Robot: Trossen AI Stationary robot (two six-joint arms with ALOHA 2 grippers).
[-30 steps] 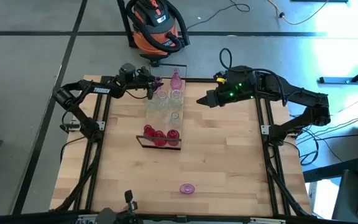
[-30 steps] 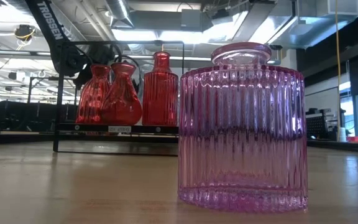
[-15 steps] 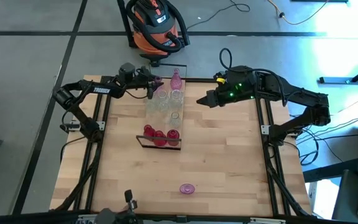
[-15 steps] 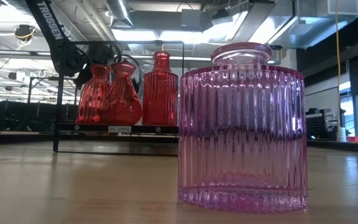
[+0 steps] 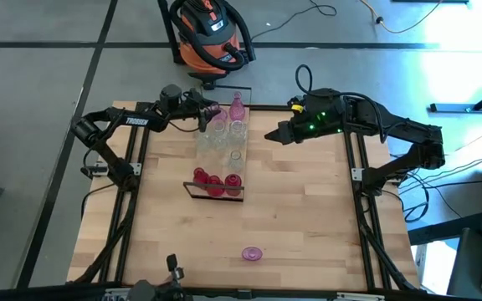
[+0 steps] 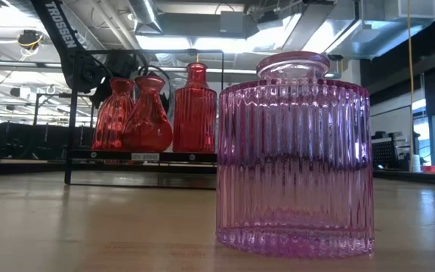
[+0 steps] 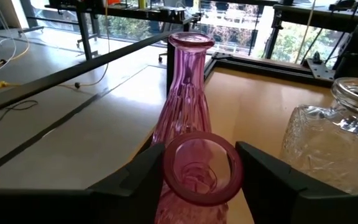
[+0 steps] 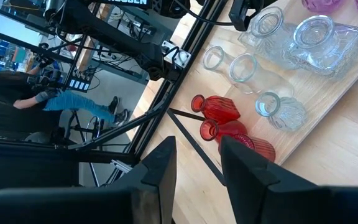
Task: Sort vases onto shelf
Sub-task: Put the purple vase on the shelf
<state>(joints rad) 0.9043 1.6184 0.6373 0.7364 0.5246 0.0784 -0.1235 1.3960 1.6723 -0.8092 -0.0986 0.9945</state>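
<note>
Looking mostly sorted at this point: the shelf [image 5: 233, 160] is carrying three red vases [image 5: 214, 181] at its near end, a batch of clear vases [image 5: 224, 138] in the middle, and pink ones at the far end. The left gripper [image 5: 208, 116] is sitting up at that far end with a small pink vase [image 7: 199, 177] between its fingers [image 7: 135, 177], right next to a tall pink vase [image 5: 237, 108]. Those fingers are looking parted with slim gaps around the rim, so I'm guessing it's letting go, not gripping. The right gripper [image 5: 271, 135] is hanging empty with its fingers spread, off to the right of the shelf.

What's left, as far as I'm seeing, is one ribbed pink vase [image 5: 252, 253] sitting alone near the front of the wooden tabletop [image 5: 308, 217], well apart from the shelf.

Room-wise, an orange shop vacuum [image 5: 212, 33] is parked on the floor beyond the table, cables are trailing around, and a person [image 8: 55, 99] is showing in the right wrist view.
</note>
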